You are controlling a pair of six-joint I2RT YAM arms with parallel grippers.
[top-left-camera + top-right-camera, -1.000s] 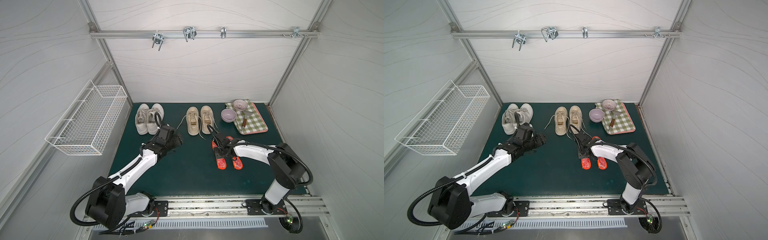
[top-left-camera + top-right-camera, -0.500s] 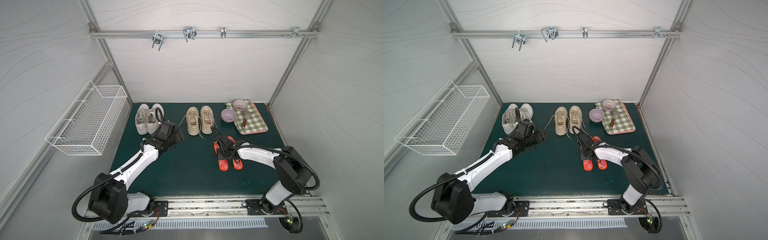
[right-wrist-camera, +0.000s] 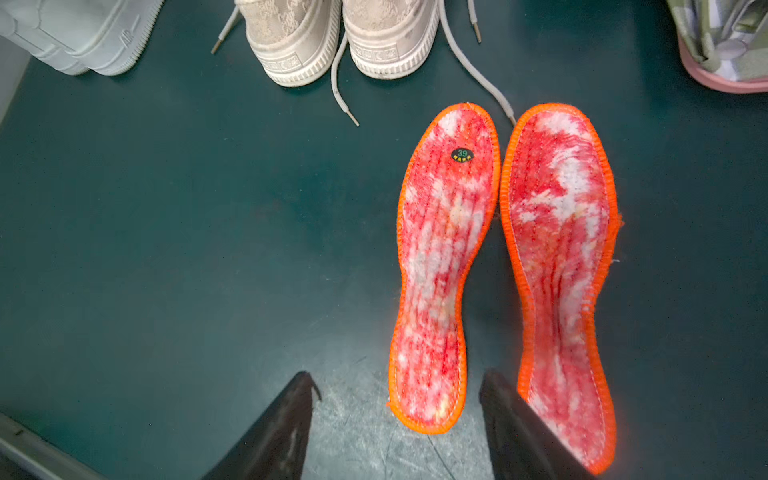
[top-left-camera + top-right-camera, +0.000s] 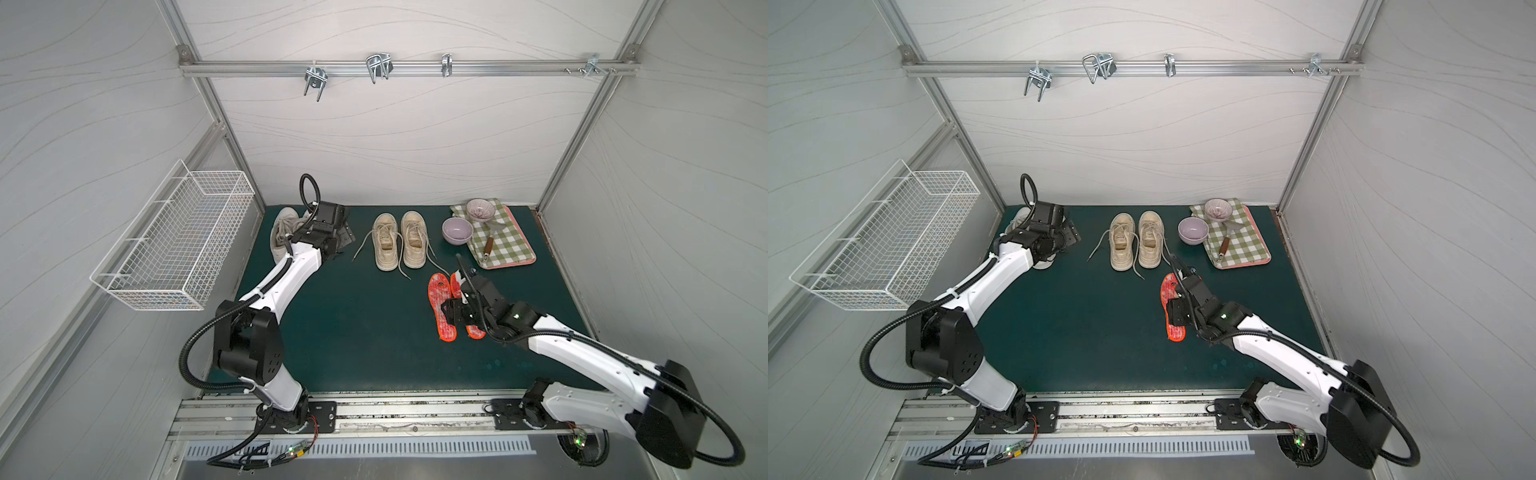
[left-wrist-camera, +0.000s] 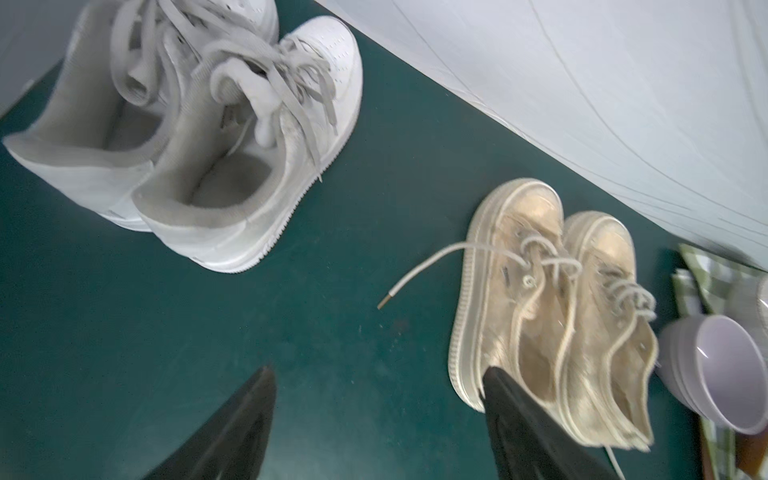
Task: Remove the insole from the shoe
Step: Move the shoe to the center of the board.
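Two orange-edged red insoles [image 3: 444,266] [image 3: 561,270] lie flat, side by side, on the green mat [image 4: 365,332], just in front of a pair of beige shoes [image 4: 386,243]. My right gripper [image 3: 398,376] hovers open over their near ends and holds nothing; one finger [image 3: 519,428] covers part of the right-hand insole. In a top view only one insole [image 4: 1173,307] shows beside that gripper [image 4: 1177,311]. My left gripper [image 5: 379,370] is open and empty above bare mat between the white sneakers [image 5: 232,166] and the beige pair [image 5: 519,299].
A pink tray [image 4: 509,262] with a checked cloth, a bowl and a spatula stands at the back right, with a lilac bowl [image 4: 457,230] beside it. A wire basket [image 4: 174,245] hangs on the left wall. Loose laces [image 4: 434,259] trail toward the insoles.
My right gripper has opened wider and drawn back toward the front along the insoles. My left gripper has moved toward the back, up beside the white sneakers.
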